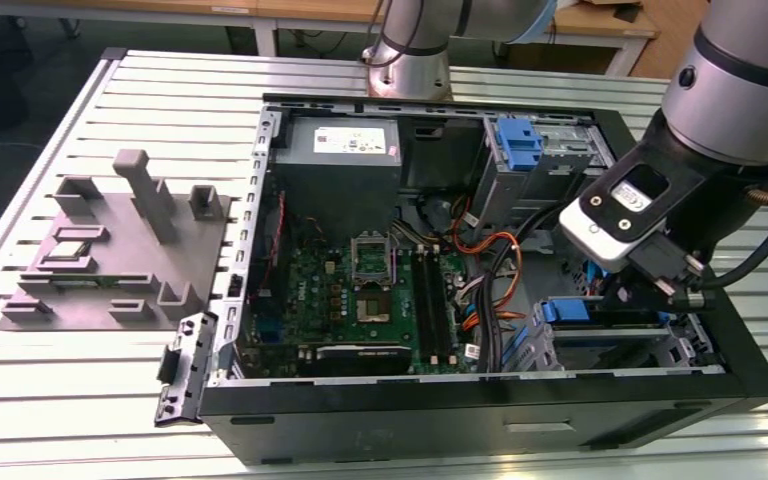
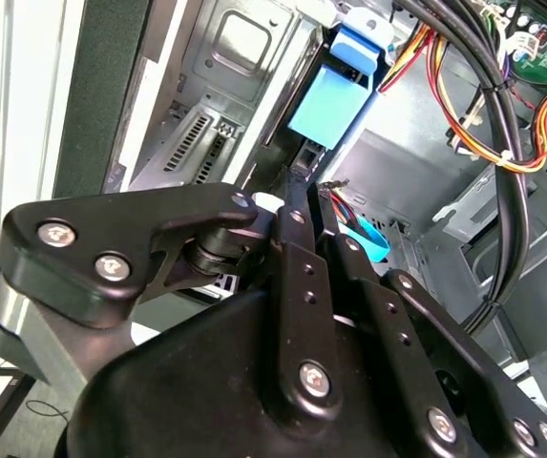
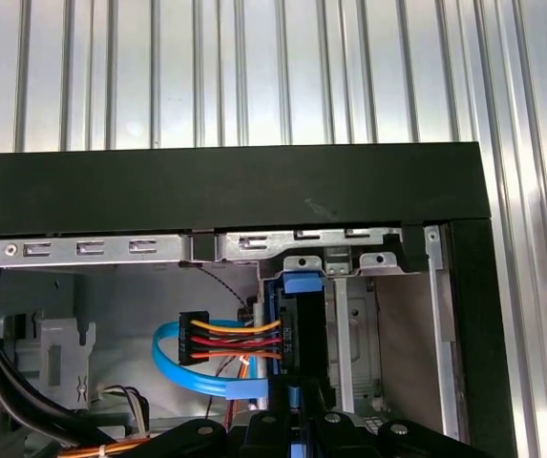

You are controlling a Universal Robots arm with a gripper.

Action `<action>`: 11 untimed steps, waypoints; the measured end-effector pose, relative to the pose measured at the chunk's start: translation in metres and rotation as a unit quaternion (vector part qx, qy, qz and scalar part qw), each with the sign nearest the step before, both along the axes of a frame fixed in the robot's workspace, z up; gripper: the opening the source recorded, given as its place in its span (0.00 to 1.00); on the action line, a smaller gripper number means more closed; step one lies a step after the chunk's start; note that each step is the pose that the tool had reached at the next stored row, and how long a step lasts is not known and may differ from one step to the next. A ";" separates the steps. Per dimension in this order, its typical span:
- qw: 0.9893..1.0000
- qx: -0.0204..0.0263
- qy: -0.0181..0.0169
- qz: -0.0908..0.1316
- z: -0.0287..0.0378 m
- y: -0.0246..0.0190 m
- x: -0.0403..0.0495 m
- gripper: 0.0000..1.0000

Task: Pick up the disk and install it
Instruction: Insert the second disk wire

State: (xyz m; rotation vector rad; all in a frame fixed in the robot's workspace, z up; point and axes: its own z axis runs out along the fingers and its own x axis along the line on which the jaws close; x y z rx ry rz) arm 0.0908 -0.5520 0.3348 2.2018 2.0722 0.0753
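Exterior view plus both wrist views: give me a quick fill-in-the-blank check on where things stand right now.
1. The tool hangs inside the open computer ____.
2. The disk's carrier is coloured ____.
3. The grey fixture block lies on the slatted ____, outside the case.

Missing words: case; blue; table

Slatted alu table [image 1: 117, 400]: open PC case [image 1: 491, 420], grey fixture block [image 1: 117, 260] beside.

Little lettering on any surface here is legible.
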 end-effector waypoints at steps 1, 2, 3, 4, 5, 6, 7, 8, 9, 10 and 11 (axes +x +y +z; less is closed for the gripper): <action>1.000 0.000 0.000 0.000 -0.0002 0.0000 0.0000 0.16; 1.000 0.001 0.000 0.000 -0.0002 0.0000 0.0000 0.16; 1.000 0.002 0.000 0.001 -0.0003 0.0000 0.0000 0.16; 1.000 0.003 0.000 0.002 -0.0003 0.0000 0.0000 0.16; 1.000 0.004 0.000 0.003 -0.0003 0.0001 0.0000 0.16; 1.000 0.004 0.000 0.003 -0.0004 0.0001 0.0000 0.16; 1.000 0.005 0.000 0.003 -0.0004 0.0000 0.0000 0.16; 1.000 0.006 0.000 0.003 -0.0005 -0.0002 0.0000 0.16; 1.000 0.007 0.000 0.003 -0.0005 -0.0003 0.0000 0.16; 1.000 0.008 0.000 0.003 -0.0005 -0.0003 0.0000 0.16; 1.000 0.008 0.000 0.003 -0.0006 -0.0004 0.0001 0.16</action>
